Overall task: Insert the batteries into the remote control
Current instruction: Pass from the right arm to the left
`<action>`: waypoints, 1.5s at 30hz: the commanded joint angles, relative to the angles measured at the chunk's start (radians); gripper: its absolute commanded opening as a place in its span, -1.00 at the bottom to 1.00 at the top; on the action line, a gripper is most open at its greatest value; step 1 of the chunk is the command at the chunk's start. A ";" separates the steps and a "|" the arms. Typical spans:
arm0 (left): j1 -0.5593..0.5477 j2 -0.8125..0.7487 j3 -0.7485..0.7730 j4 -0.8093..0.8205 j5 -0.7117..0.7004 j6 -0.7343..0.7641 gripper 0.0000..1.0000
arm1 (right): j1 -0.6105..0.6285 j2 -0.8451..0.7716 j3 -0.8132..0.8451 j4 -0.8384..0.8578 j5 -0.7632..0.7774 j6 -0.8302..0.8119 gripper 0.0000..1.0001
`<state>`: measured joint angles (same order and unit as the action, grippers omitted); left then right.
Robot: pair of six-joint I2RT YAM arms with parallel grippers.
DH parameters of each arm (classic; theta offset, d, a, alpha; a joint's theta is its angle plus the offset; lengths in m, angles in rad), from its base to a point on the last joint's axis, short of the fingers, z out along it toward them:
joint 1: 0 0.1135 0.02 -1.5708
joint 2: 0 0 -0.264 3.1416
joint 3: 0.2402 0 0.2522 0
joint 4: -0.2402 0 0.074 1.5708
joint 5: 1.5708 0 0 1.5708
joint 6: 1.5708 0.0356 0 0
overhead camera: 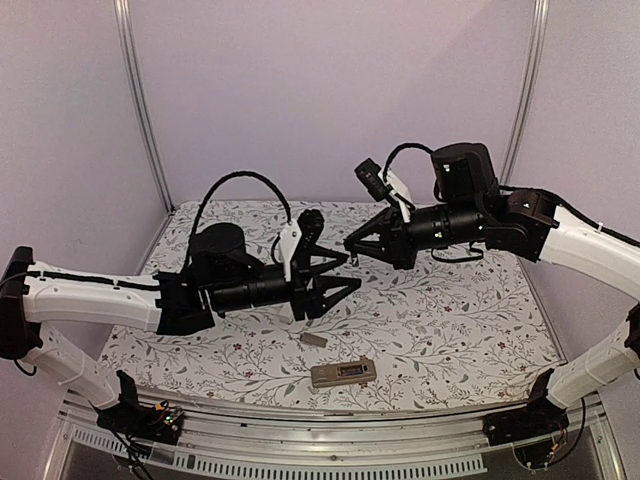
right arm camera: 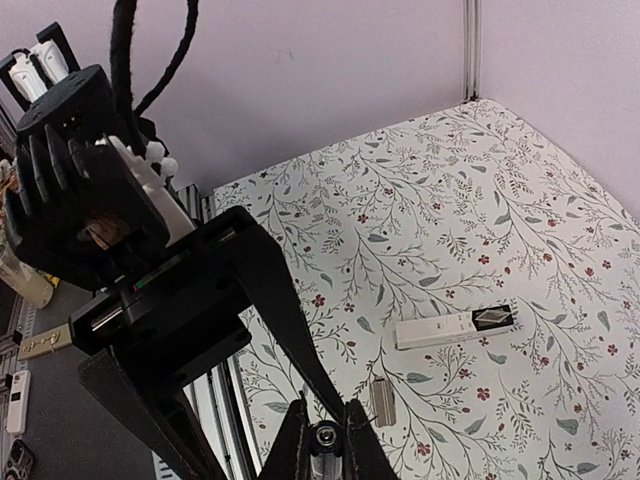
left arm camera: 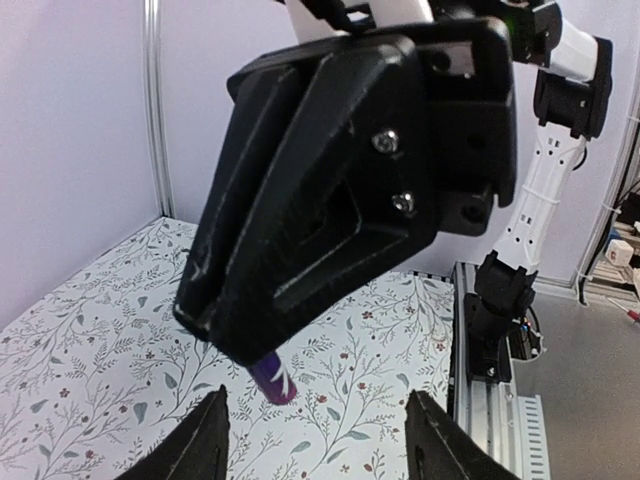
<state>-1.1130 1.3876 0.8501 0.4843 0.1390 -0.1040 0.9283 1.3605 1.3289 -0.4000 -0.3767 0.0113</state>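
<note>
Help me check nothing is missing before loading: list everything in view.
remote control: 1, beige, lying on the cloth near the front edge
small flat piece: 1, beige, just beyond the remote, apart from it; likely its cover
battery: 1 visible, dark purplish, held above the table
tablecloth: 1, white floral, covering the table
left gripper: 1, black, open, raised, holding nothing
right gripper: 1, black, shut on the battery, facing the left gripper

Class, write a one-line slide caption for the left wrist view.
Right claw holds a battery before the open left claw.
</note>
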 commanded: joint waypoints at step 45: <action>0.017 0.021 -0.031 0.235 0.011 -0.042 -1.00 | 0.006 -0.095 -0.161 0.242 -0.128 -0.016 -0.05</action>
<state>-1.0992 1.4399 0.8581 0.6048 0.1230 -0.1505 0.9295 1.3136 1.2320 -0.2848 -0.4355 -0.0124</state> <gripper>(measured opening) 0.062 0.416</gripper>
